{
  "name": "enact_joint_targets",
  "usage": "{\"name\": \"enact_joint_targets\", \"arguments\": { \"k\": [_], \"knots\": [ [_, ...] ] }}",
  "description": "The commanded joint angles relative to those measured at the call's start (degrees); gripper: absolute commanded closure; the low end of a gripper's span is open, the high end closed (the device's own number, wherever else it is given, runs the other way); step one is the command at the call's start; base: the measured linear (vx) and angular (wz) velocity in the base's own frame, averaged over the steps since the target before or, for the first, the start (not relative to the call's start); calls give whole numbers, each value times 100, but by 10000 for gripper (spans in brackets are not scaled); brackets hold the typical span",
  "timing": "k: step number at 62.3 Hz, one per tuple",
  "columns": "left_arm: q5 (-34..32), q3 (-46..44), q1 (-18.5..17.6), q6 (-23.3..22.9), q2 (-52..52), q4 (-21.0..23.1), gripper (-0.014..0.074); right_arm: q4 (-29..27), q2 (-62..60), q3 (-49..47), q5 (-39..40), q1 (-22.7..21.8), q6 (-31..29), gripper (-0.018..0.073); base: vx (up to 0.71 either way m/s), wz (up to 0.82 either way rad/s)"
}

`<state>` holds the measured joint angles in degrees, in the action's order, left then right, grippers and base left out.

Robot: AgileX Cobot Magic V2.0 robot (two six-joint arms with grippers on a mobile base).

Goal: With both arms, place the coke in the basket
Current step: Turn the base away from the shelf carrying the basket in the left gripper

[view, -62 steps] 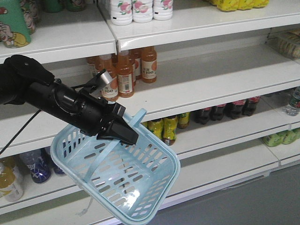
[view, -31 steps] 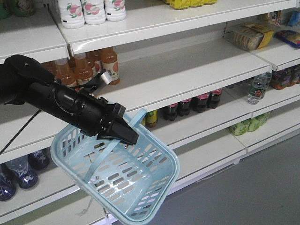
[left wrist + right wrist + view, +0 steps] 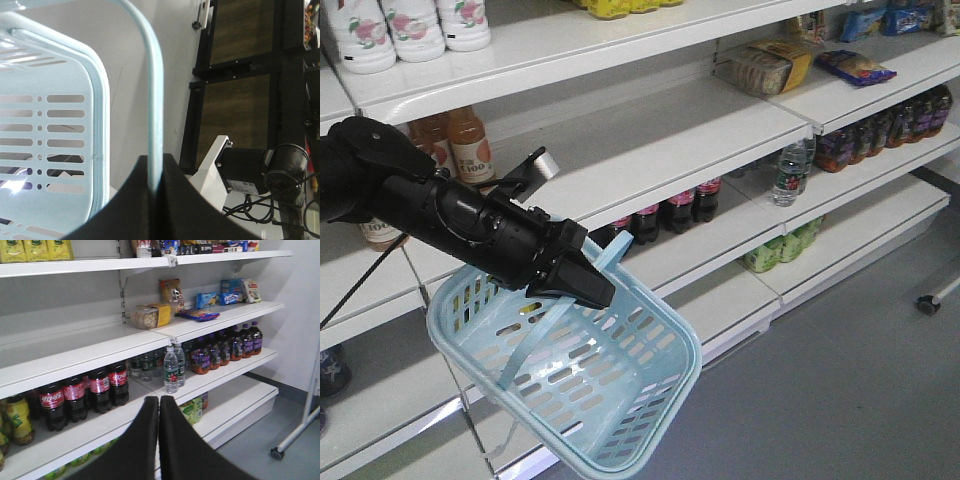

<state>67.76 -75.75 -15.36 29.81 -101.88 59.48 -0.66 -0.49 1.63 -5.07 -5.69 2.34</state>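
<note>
1. Here, in the front-facing view, the left fingers [image 3: 588, 286] are clamped on a handle [image 3: 612, 252] of the pale blue basket [image 3: 688, 345]. The basket hangs tilted in mid-air, below and to the left of the coke [image 3: 678, 208]. The coke stands in a row on a white shelf [image 3: 732, 236], well apart from the basket.
2. From the left wrist, the left fingers [image 3: 177, 197] are closed around the thin handle [image 3: 155, 90], with the basket's slotted wall [image 3: 60, 125] alongside.
3. From the right wrist, the right fingers [image 3: 141, 440] are pressed together, holding nothing, in front of and below the coke [image 3: 75, 394]. A yellow-labelled bottle [image 3: 17, 416] stands just left of the coke. Water bottles [image 3: 171, 370] stand to its right, and purple-labelled bottles [image 3: 227, 346] farther right.
</note>
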Motion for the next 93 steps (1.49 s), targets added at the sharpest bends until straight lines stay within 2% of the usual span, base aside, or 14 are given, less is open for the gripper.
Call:
{"name": "enact_joint_targets", "arguments": {
  "k": [1,93],
  "knots": [
    [93,-186,-23,-5,307,483,603,16,-84,110,419,-41,-39,569,1,-32],
    [93,-186,-23,-5,307,483,602,16,-84,110,419,-41,-39,569,2,-28]
  ]
}}
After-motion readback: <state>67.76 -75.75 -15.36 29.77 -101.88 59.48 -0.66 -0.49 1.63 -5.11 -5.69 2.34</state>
